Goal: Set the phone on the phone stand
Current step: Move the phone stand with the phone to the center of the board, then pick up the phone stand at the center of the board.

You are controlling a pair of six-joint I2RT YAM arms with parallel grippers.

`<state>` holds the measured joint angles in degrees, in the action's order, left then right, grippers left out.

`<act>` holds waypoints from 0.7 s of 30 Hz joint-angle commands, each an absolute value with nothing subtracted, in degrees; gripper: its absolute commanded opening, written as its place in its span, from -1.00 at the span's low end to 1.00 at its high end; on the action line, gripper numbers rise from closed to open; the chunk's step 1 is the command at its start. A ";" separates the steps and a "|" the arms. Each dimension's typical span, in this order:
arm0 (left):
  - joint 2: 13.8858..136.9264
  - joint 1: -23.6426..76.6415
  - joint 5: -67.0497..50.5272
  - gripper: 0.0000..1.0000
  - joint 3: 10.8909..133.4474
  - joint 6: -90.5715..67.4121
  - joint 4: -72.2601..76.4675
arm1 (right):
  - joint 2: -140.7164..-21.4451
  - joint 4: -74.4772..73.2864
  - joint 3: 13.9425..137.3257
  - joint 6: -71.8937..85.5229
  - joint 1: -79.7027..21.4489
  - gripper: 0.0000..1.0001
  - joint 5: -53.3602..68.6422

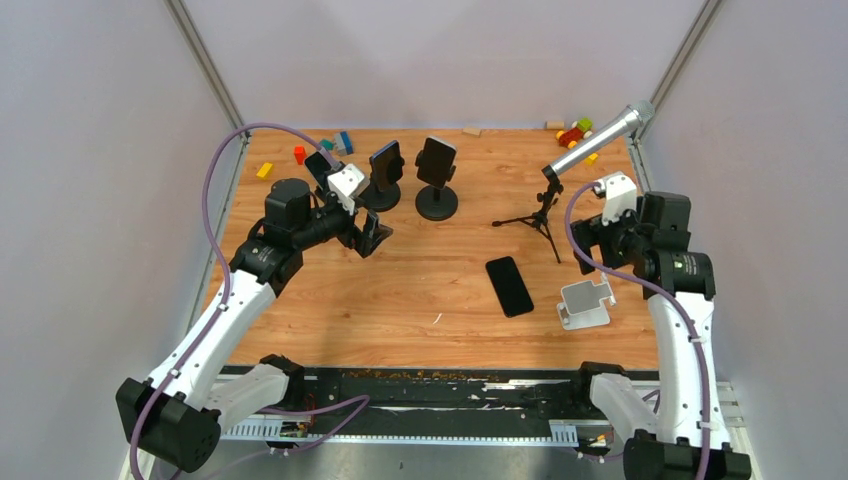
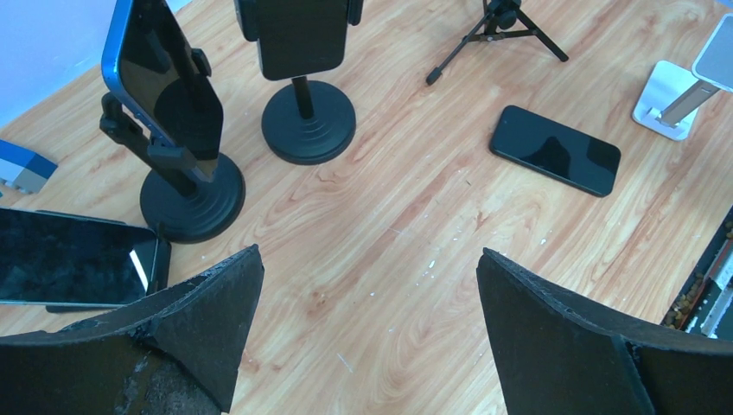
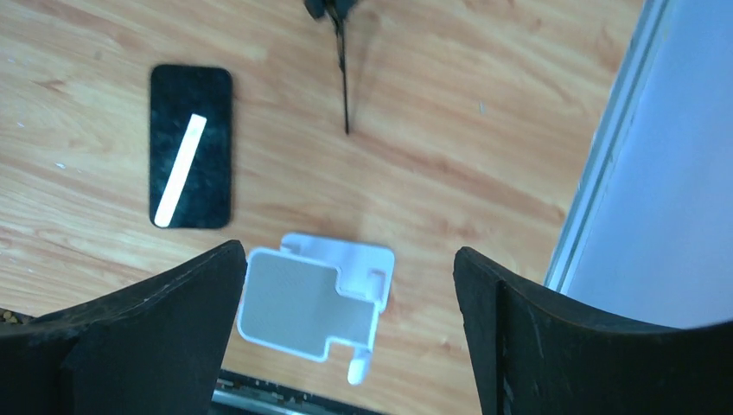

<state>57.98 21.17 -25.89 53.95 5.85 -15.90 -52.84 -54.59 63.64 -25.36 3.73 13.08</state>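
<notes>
top external: phone (image 1: 509,286) flat on the tabletop (image 1: 420,280), just left of the white phone stand (image 1: 585,303), not touching.
right wrist: right end effector (image 3: 347,249) released and empty above the phone stand; only here a bright streak shows on the phone's screen.
left wrist: left end effector (image 2: 370,253) released, empty; here a mounted phone (image 2: 160,73) shows its blue rim.

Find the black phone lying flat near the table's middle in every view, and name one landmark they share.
Top external: the phone lies right of centre, just left of the white stand.
Left wrist: upper right, the white stand at the right edge.
Right wrist: upper left, the white stand below and right of it.
Shared landmark: the white stand, near the phone throughout.
</notes>
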 commanded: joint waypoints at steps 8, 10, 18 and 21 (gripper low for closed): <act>57.67 20.74 -28.10 1.00 54.36 5.45 -14.25 | -57.36 -68.04 60.63 -37.02 17.15 0.59 18.40; 57.62 20.74 -28.07 1.00 54.32 5.45 -14.24 | -58.82 -68.71 60.30 -38.39 17.88 0.49 18.67; 57.87 20.74 -28.01 1.00 54.14 5.46 -14.32 | -66.48 -71.20 59.65 -45.34 21.97 0.22 23.74; 57.96 20.74 -27.92 1.00 54.06 5.53 -14.33 | -70.05 -73.70 60.58 -48.55 24.46 0.15 27.63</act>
<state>58.00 21.17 -26.96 53.95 5.67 -15.62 -66.78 -69.87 59.13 -41.93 21.74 20.73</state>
